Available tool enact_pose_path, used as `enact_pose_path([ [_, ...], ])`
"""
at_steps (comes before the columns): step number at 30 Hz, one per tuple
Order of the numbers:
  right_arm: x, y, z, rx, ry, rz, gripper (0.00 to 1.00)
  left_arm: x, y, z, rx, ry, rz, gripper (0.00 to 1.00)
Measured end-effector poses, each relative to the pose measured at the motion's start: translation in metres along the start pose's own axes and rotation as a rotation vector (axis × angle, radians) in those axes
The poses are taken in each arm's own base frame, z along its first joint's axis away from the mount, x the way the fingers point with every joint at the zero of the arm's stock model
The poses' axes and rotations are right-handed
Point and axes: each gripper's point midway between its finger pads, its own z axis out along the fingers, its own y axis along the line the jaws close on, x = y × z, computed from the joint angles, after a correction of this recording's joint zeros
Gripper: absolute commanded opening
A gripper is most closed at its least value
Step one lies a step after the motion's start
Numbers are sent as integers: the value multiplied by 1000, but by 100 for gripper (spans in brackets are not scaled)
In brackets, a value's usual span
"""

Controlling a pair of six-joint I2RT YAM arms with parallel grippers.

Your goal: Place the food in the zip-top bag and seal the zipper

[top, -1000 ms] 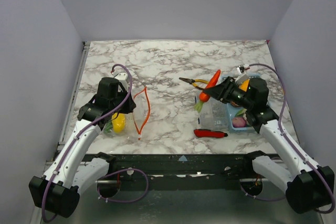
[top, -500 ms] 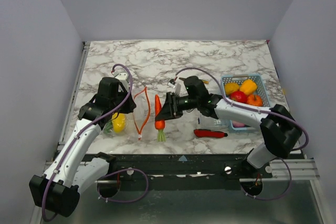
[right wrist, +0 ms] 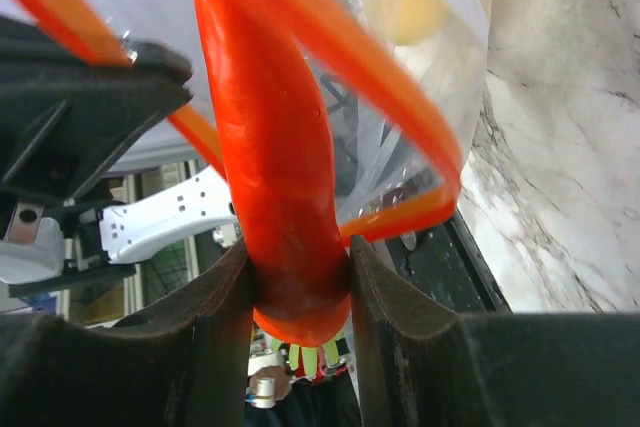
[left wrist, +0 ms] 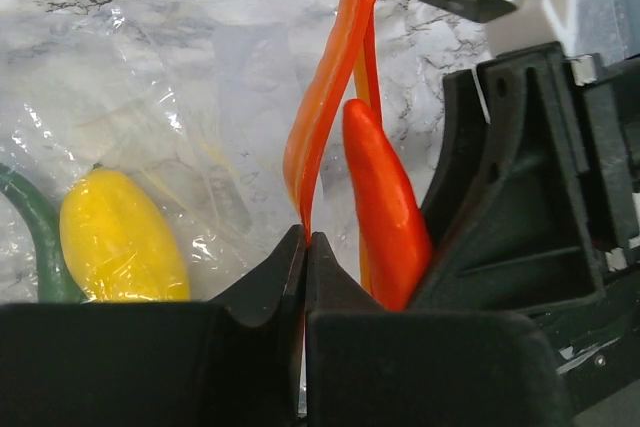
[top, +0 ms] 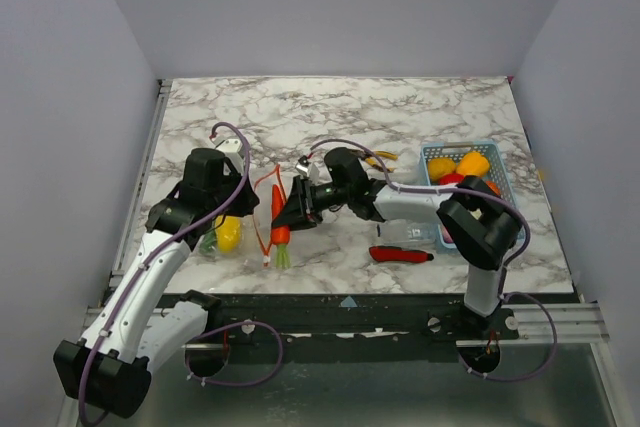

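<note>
Right pincer: clamped on long glossy orange-red toy carrot, newly arrived at mouth of crinkly clear zip-top bag; left pincer pinches orange-red zipper strip, mouth agape; insertion judged imminent

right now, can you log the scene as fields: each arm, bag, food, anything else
left fingers: shut on zipper, holding the mouth open
right fingers: shut on carrot, tip at the mouth
zip-top bag: open, yellow pepper inside
basket: holds more food
nearby: red-handled knife
</note>
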Motion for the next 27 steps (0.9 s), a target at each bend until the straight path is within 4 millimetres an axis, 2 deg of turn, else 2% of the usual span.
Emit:
enact_pose_path([
  [5,-8,0,12,-50,16,60,15,-2,-3,-3,14,-13,3,0],
  [14,-22,6,21,-100,-10,139,15,-3,-7,-3,35,-15,5,0],
  [16,-27,5,24,-96,-32,149,16,-3,-7,-3,38,-15,5,0],
  [20,-45,9,29,-74,-89,136,25,-3,-8,-3,45,-14,6,0],
  [27,-73,3,33,37,-191,49,29,-6,-9,-4,49,-29,15,0],
])
